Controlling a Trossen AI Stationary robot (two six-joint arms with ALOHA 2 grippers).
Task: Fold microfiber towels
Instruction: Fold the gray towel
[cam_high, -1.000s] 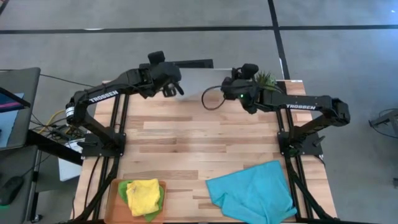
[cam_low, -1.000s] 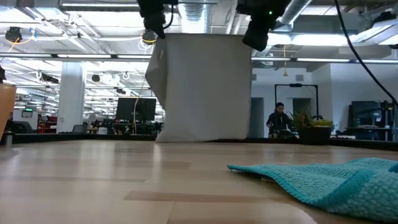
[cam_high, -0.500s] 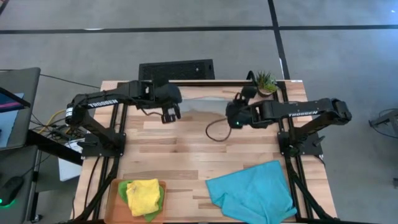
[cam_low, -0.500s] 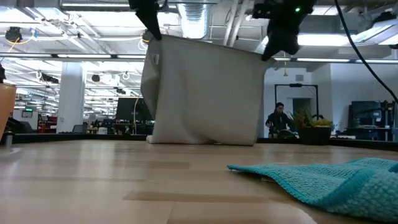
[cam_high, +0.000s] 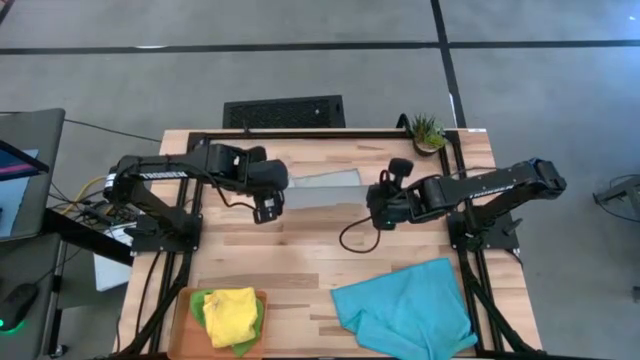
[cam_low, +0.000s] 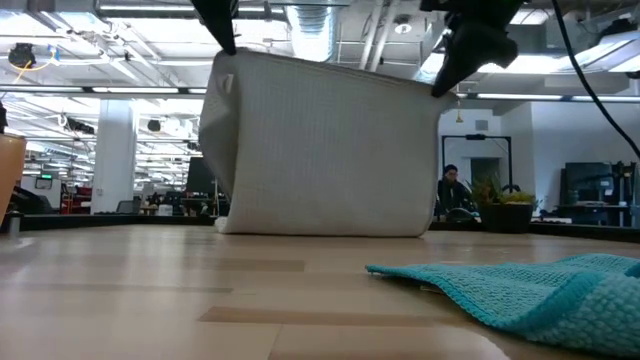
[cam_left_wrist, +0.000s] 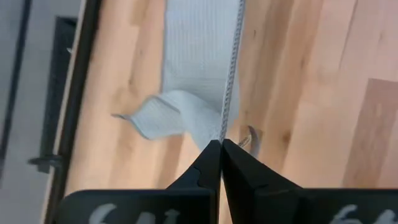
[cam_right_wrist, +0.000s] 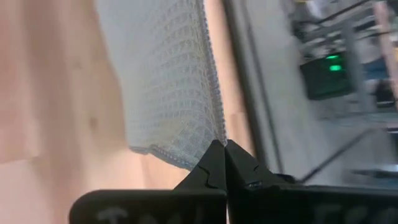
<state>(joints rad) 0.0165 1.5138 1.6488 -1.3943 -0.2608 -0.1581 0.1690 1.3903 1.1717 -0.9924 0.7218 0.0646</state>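
Both end effectors, left (cam_high: 264, 208) and right (cam_high: 379, 214), clamped on the light grey waffle-weave microfiber towel (cam_low: 325, 145), have carried its top edge forward and lower over the wooden counter (cam_high: 300, 250).

Wooden table (cam_high: 300, 250) of light planks, framed by a dark rail along the far edge and sides. On it: turquoise towel (cam_high: 405, 310) spread rumpled at the near right corner, orange tray (cam_high: 183, 318) at the near left corner, small potted plant (cam_high: 427, 130) at the far right corner. Lower edge of the grey towel (cam_low: 325, 150) touching the far middle of the wood.
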